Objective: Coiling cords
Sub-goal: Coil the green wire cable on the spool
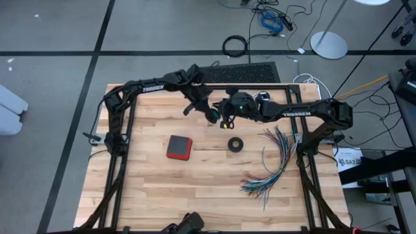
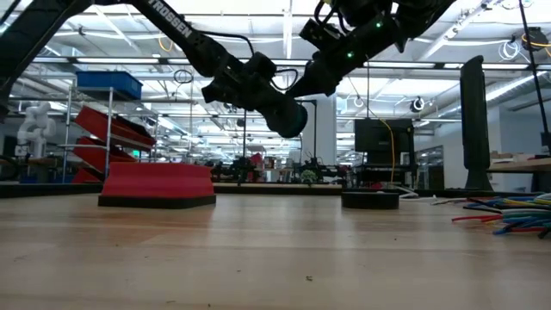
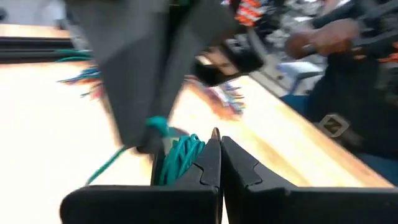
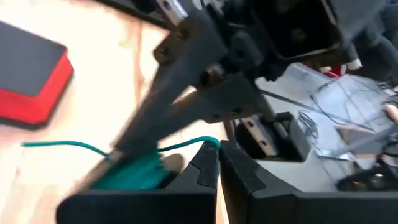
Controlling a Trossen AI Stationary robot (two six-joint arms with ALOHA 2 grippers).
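While hanging clear of the bench (image 1: 149, 195), over the middle of its far edge, meet tip to tip: left gripper (image 1: 212, 116) reaching in from the left side, right gripper (image 1: 225, 122) from the right. Seen from the low view as 2 dark shapes crossing well above the wood, with the tips themselves hard to separate.

Pressed together on the left gripper (image 3: 217, 140), both fingers, with only a thin seam between. Pressed together likewise on the right gripper (image 4: 217, 149). Nothing visible inside the left seam; a teal strand runs into the right one.

Bunched into loose loops right beside those tips, up in the air: the teal cord (image 3: 180, 155), with 1 loose end trailing off toward the wood. Shown again in the right wrist view as a blurred green mass (image 4: 134, 171) with a thin strand running out sideways. Touching the bunch from each wrist camera's side, the other arm's tip; cannot tell whether the left gripper also pinches the cord, since blur and the dark fingers cover the contact. Only a small teal blob in the high view.

Resting near the bench's centre, left of the grippers: a red-and-black block (image 1: 179, 147). Just right of centre, a small black ring (image 1: 235, 143). Fanned toward the right edge, a bundle of multicoloured wires (image 1: 273, 162), partly cut off at the side in the low view.

Beyond the bench edge in the left wrist view, a person in dark clothing (image 3: 348, 93), heavily blurred.
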